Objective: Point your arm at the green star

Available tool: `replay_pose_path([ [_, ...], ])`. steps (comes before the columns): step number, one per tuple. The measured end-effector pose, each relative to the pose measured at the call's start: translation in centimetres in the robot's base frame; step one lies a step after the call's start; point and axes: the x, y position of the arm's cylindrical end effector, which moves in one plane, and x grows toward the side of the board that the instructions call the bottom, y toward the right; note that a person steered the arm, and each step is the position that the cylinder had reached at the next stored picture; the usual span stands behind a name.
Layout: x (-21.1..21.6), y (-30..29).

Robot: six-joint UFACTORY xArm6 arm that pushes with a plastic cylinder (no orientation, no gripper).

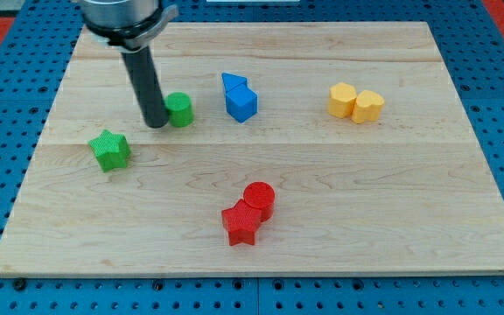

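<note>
The green star (110, 150) lies on the wooden board at the view's left. My tip (157, 123) is at the end of the dark rod, above and to the right of the star, a short gap away. The tip touches or nearly touches the left side of a green cylinder (179, 109).
A blue block pair (239, 97) sits near the top centre. Two yellow blocks (355, 102) sit at the top right. A red cylinder (259, 199) and a red star (241, 223) sit together at the bottom centre. The wooden board (392, 227) lies on a blue pegboard.
</note>
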Motion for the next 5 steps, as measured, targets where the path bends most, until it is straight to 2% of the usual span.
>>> replay_pose_path([
  [1,-0.8,5.5],
  [3,8.5,3.2],
  [4,8.7,-2.9],
  [5,10.2,-3.6],
])
